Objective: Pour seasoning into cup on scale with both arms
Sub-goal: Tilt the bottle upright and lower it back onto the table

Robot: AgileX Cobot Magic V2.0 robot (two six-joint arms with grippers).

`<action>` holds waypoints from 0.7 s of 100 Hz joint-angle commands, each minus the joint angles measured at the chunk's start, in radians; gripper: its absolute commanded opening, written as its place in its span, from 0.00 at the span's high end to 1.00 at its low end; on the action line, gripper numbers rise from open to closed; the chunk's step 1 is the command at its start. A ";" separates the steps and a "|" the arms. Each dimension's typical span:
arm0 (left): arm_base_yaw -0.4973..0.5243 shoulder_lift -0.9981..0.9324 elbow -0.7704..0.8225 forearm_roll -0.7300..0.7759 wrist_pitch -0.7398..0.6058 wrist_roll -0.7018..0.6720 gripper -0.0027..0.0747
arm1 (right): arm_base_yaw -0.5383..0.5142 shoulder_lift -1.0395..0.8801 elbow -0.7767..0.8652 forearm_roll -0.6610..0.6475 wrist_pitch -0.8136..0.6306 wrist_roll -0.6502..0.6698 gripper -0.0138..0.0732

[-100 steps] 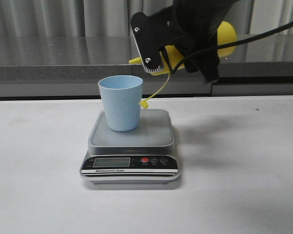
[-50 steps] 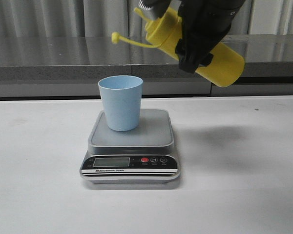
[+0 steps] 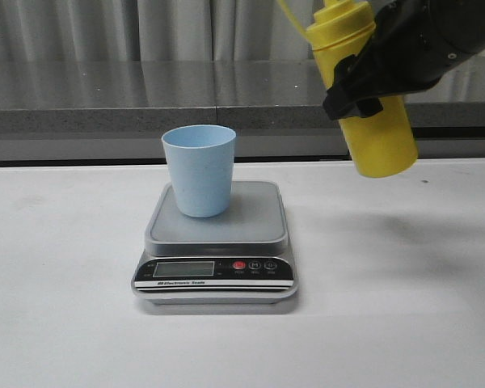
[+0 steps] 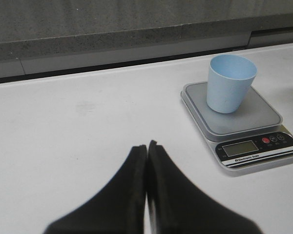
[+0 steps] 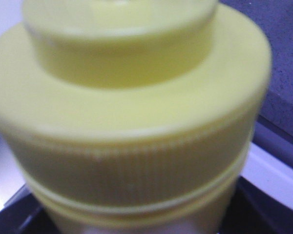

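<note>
The light blue cup [image 3: 199,170] stands upright on the left part of the silver-grey scale [image 3: 250,222]; both also show in the left wrist view, the cup [image 4: 231,83] on the scale [image 4: 263,114]. My right gripper [image 3: 372,77] is shut on the yellow seasoning bottle [image 3: 370,89] and holds it nearly upright in the air, right of the cup and apart from it. Its ribbed lid fills the right wrist view [image 5: 132,122]. My left gripper [image 4: 147,146] is shut and empty over the bare table, left of the scale.
The white table [image 3: 388,307] runs out on all sides of the scale. A grey ledge [image 3: 105,113] and curtains run along the back. The scale's black panel [image 3: 214,271] with its red button faces the front.
My right gripper has swung the bottle from tipped over the cup, nozzle to the left, up to nearly upright and moved it right, away from the cup. The cup and scale have not moved.
</note>
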 commanded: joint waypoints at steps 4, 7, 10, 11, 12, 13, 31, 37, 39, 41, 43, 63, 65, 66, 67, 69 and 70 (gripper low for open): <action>0.001 0.008 -0.025 -0.011 -0.075 -0.010 0.99 | -0.042 -0.042 0.057 0.140 -0.302 -0.014 0.91; 0.001 0.008 -0.025 -0.011 -0.075 -0.010 0.99 | -0.050 -0.039 0.075 0.162 -0.350 -0.014 0.91; 0.001 0.008 -0.025 -0.011 -0.075 -0.010 0.99 | -0.056 -0.033 0.094 0.186 -0.404 -0.014 0.91; 0.001 0.008 -0.025 -0.011 -0.075 -0.010 0.99 | -0.059 -0.030 0.098 0.190 -0.414 -0.014 0.91; 0.001 0.008 -0.025 -0.011 -0.075 -0.010 0.99 | -0.061 -0.028 0.101 0.194 -0.432 -0.014 0.91; 0.001 0.008 -0.025 -0.011 -0.075 -0.010 0.99 | -0.064 -0.023 0.107 0.201 -0.440 -0.014 0.91; 0.001 0.008 -0.025 -0.011 -0.075 -0.010 0.99 | -0.069 0.063 0.135 0.240 -0.538 0.000 0.91; 0.001 0.008 -0.025 -0.011 -0.075 -0.010 0.99 | -0.069 0.099 0.135 0.240 -0.566 0.015 0.91; 0.001 0.008 -0.025 -0.011 -0.075 -0.010 0.99 | -0.069 0.111 0.135 0.240 -0.579 0.019 0.91; 0.001 0.008 -0.025 -0.011 -0.075 -0.010 0.99 | -0.069 0.121 0.135 0.240 -0.592 0.023 0.91; 0.001 0.008 -0.025 -0.011 -0.075 -0.010 0.99 | -0.069 0.128 0.135 0.240 -0.603 0.026 0.91; 0.001 0.008 -0.025 -0.011 -0.075 -0.010 0.99 | -0.069 0.180 0.135 0.240 -0.672 0.060 0.91; 0.001 0.008 -0.025 -0.011 -0.075 -0.010 0.99 | -0.069 0.185 0.135 0.239 -0.675 0.060 0.91; 0.001 0.008 -0.025 -0.011 -0.075 -0.010 0.99 | -0.069 0.186 0.135 0.239 -0.679 0.060 0.91; 0.001 0.008 -0.025 -0.011 -0.075 -0.010 0.99 | -0.069 0.187 0.135 0.239 -0.681 0.060 0.91; 0.001 0.008 -0.025 -0.011 -0.075 -0.010 0.99 | -0.069 0.188 0.135 0.239 -0.686 0.060 0.91; 0.001 0.008 -0.025 -0.011 -0.075 -0.010 0.99 | -0.069 0.191 0.135 0.239 -0.689 0.060 0.91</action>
